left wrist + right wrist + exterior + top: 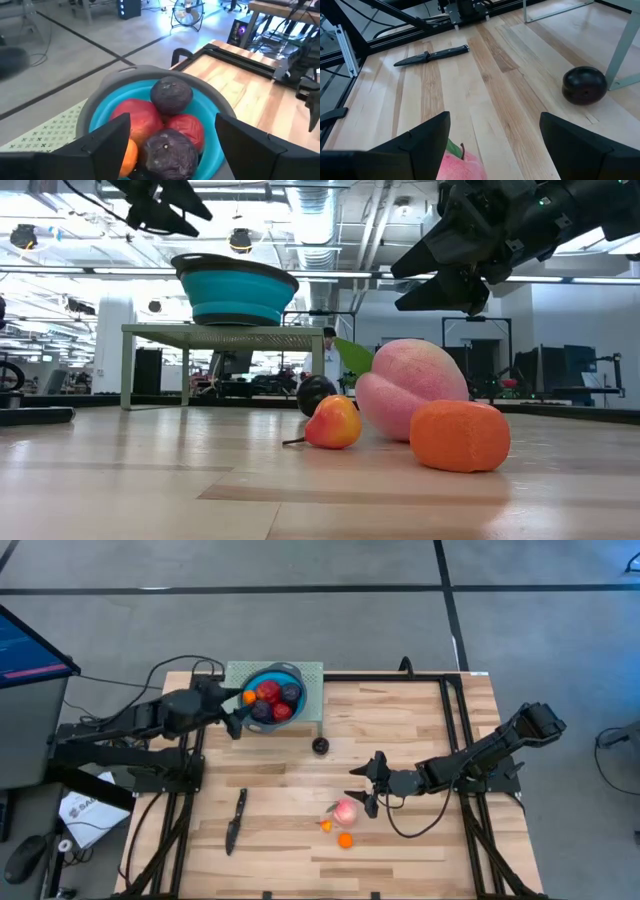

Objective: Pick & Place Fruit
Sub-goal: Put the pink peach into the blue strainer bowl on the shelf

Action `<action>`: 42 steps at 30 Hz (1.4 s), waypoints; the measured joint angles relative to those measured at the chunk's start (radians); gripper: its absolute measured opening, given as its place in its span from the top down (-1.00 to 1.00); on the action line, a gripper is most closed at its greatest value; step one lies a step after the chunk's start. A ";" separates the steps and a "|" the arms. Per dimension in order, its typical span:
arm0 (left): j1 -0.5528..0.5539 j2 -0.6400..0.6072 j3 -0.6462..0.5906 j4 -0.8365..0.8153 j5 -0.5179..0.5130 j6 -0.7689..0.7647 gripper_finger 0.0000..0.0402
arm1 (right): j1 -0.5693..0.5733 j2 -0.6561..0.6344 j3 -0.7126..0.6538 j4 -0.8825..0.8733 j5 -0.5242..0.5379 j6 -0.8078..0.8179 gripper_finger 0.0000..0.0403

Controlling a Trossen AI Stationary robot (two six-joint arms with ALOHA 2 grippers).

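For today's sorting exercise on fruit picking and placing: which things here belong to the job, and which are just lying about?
Belongs to the job:
- blue bowl holding red and dark purple fruit
- pink fruit under the open right gripper
- two small orange pieces
- dark fruit alone on the table
- open left gripper by the bowl

Just lying about:
- black knife
- green stand under the bowl

A pale wooden tabletop [400, 730] fills the middle of the frame. On it lie a black knife [236, 820] at lower left, a dark plum [320, 745] at centre, and a pink peach [346, 811] with two small orange fruits [345, 840] below centre. A green stand [312, 690] sits at upper left.
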 joint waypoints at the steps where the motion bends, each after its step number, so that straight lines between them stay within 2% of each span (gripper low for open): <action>1: -0.010 0.001 0.000 -0.001 -0.006 0.000 -0.40 | 0.000 0.000 0.000 0.001 0.000 0.000 -0.50; 5: -0.075 0.029 0.000 0.004 0.008 0.000 -0.35 | 0.002 0.000 0.000 0.001 -0.007 -0.001 -0.50; 7: -0.137 0.065 0.000 0.029 0.032 0.000 -0.32 | 0.008 0.000 0.000 -0.010 -0.060 -0.049 -0.50; 10: -0.260 0.141 0.000 0.081 0.039 0.009 -0.27 | 0.026 -0.003 0.001 -0.008 -0.169 -0.140 -0.50; 14: -0.447 0.288 0.001 0.168 0.044 0.061 -0.20 | 0.051 -0.004 0.038 -0.046 -0.215 -0.186 -0.50; 18: -0.592 0.459 0.001 0.279 0.045 0.059 -0.15 | 0.039 0.028 0.078 -0.134 -0.217 -0.046 -0.50; 21: -0.655 0.576 0.001 0.355 0.044 -0.015 -0.13 | 0.007 0.068 0.091 -0.150 -0.285 0.042 -0.51; 26: -0.701 0.725 0.001 0.422 0.043 -0.142 -0.09 | -0.075 0.122 0.138 -0.153 -0.402 0.036 -0.62; 31: -0.703 0.812 0.000 0.468 0.038 -0.194 -0.06 | -0.163 0.150 0.199 -0.147 -0.423 0.001 -0.71; 33: -0.703 0.827 0.000 0.477 0.036 -0.195 -0.05 | -0.202 0.150 0.219 -0.167 -0.514 -0.040 -0.72; 35: -0.702 0.831 0.000 0.478 0.028 -0.195 -0.04 | -0.236 0.150 0.251 -0.233 -0.569 -0.019 -0.72; 38: -0.702 0.830 0.000 0.483 0.019 -0.194 -0.02 | -0.268 0.150 0.311 -0.425 -0.603 -0.028 -0.74; 42: -0.702 0.828 0.000 0.488 0.004 -0.187 -0.01 | -0.260 0.156 0.380 -0.625 -0.661 -0.059 -0.87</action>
